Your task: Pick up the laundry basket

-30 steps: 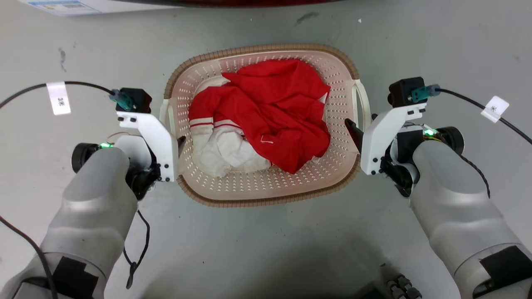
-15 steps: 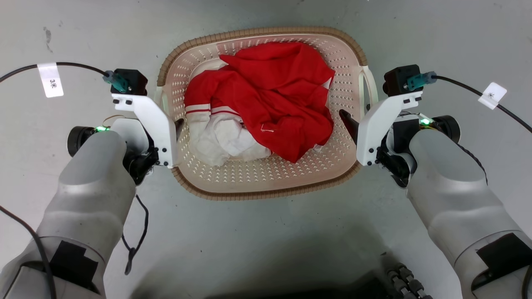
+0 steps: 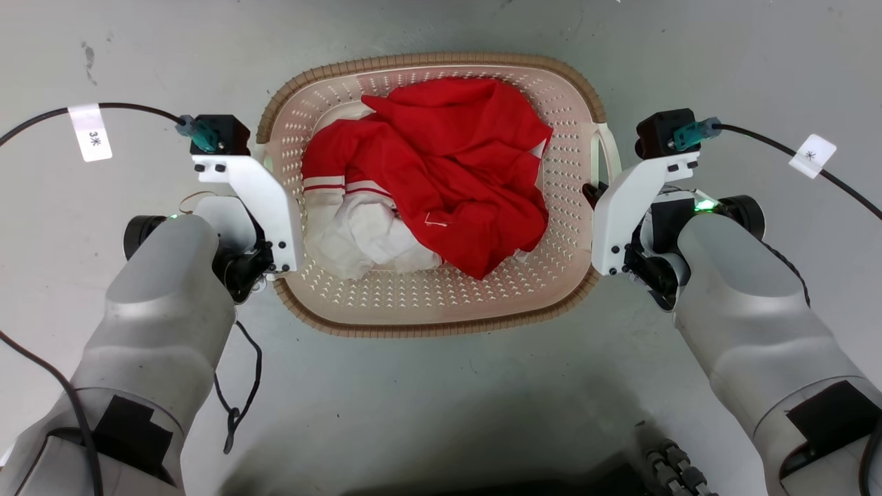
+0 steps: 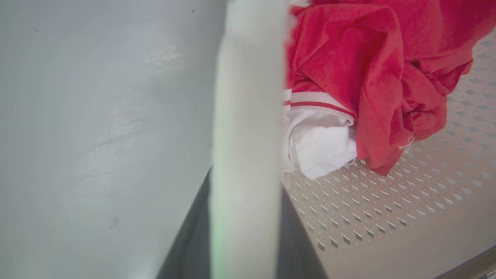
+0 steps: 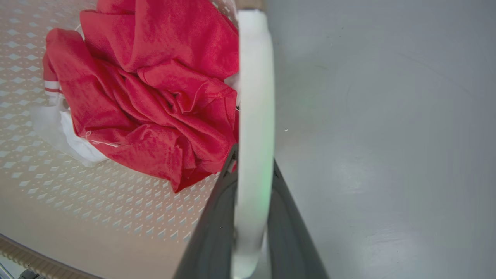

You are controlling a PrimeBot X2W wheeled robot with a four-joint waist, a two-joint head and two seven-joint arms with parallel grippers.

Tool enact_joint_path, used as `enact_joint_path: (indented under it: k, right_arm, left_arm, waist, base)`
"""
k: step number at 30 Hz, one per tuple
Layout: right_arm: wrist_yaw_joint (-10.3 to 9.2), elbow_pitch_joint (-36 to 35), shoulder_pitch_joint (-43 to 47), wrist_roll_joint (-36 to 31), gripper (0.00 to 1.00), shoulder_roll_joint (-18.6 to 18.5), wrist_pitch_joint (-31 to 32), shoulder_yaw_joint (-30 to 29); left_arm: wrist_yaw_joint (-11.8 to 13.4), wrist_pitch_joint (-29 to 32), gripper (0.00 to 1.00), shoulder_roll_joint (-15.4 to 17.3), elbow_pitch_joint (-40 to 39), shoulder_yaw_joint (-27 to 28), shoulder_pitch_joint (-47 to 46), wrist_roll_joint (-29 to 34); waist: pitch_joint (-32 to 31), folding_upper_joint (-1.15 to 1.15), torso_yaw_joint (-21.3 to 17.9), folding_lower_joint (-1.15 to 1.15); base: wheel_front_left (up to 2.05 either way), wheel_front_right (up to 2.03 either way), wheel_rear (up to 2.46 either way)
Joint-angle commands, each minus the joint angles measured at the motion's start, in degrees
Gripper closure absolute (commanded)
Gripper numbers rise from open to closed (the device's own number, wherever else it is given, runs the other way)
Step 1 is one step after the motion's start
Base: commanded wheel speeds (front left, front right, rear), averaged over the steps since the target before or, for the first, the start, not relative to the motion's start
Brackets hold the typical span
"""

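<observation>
The left gripper is clamped on the white plastic left side handle, with its long dark fingers pressed against either face of the strap. The right gripper is closed the same way on the white plastic right side handle. Between them the cream-pink perforated plastic laundry basket, with its brown woven-look rim, lies centred between the two pale forearms over the smooth grey floor. Whether its base rests on the floor or hangs just clear of it cannot be told. The main risk is in the grip itself: each hold is a narrow pinch on a thin, smooth strap, so the strap could slide through the pads if one arm rises faster than the other. The basket would then tip toward the lower side. Pulling the arms apart or squeezing them together during the lift would probably bow the thin walls or twist a handle out of the jaws. The crumpled red fabric garment and the white cloth beside it are light but loose. A sharp tilt would likely slump them against one wall and worsen the lean. The loose black cable hanging by the left forearm might snag as that arm lifts.
</observation>
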Motion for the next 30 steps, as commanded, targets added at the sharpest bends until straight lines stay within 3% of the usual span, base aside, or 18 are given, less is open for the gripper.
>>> enact_joint_path:
  k: [1,12,30]
  right_arm:
    - [-0.02,0.3,-1.4,0.4,1.00,-0.1,0.1,0.3]
    - [-0.01,1.2,-1.0,1.6,1.00,-0.1,2.0,2.6]
    - [-0.02,2.3,5.3,5.2,1.00,-1.1,12.0,5.4]
  left_arm:
    - [0.0,0.7,1.00,0.4,0.1,-0.5,0.0,-0.3]
    - [0.0,3.0,1.00,0.4,0.8,-2.3,0.2,-3.0]
    - [-0.1,10.4,1.00,-2.2,2.1,-4.3,5.0,-8.5]
  waist:
    - [-0.1,0.00,0.1,0.00]
    - [-3.2,0.00,0.3,0.00]
    - [-18.5,0.00,1.5,0.00]
  base:
    - [0.00,0.00,0.00]
    - [0.00,0.00,0.00]
    - [0.00,0.00,0.00]
